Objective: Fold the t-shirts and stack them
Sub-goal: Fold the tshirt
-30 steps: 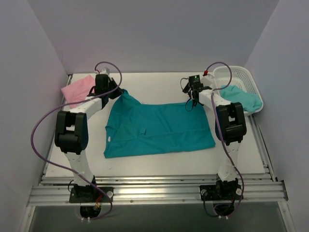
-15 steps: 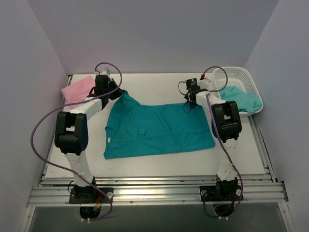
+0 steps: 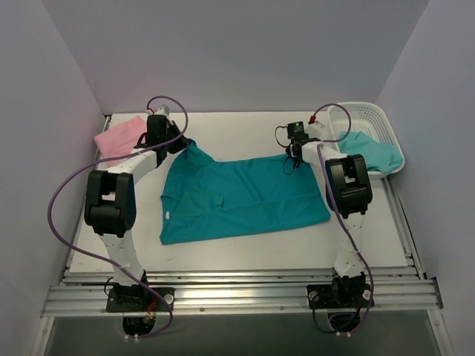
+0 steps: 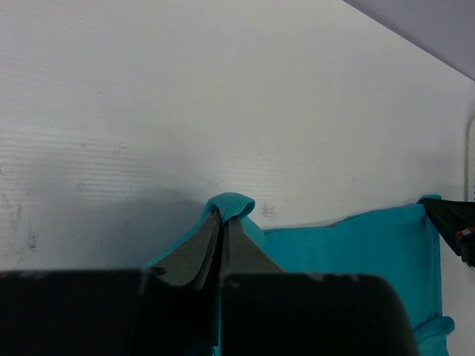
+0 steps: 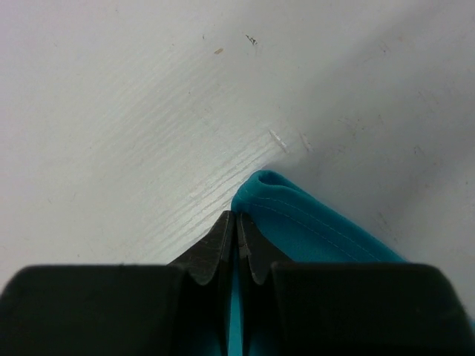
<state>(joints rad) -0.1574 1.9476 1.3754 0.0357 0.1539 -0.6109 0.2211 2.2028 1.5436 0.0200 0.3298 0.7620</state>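
A dark teal t-shirt (image 3: 245, 196) lies spread across the middle of the table. Its far left corner is drawn up into a peak, where my left gripper (image 3: 182, 141) is shut on it. In the left wrist view, a fold of the teal t-shirt (image 4: 231, 203) pokes out past the left gripper (image 4: 221, 216). My right gripper (image 3: 295, 157) is shut on the far right corner. In the right wrist view, the hem of the teal t-shirt (image 5: 312, 222) bulges beside the right gripper (image 5: 235, 217), and fabric shows between the jaws.
A pink t-shirt (image 3: 119, 137) lies at the far left of the table. A white basket (image 3: 371, 119) stands at the far right, and a lighter teal garment (image 3: 371, 150) lies inside it. The walls stand close on both sides.
My right gripper has gone from open to shut on the t-shirt's far right corner, shifting slightly left. The left gripper has kept its grip and not moved.
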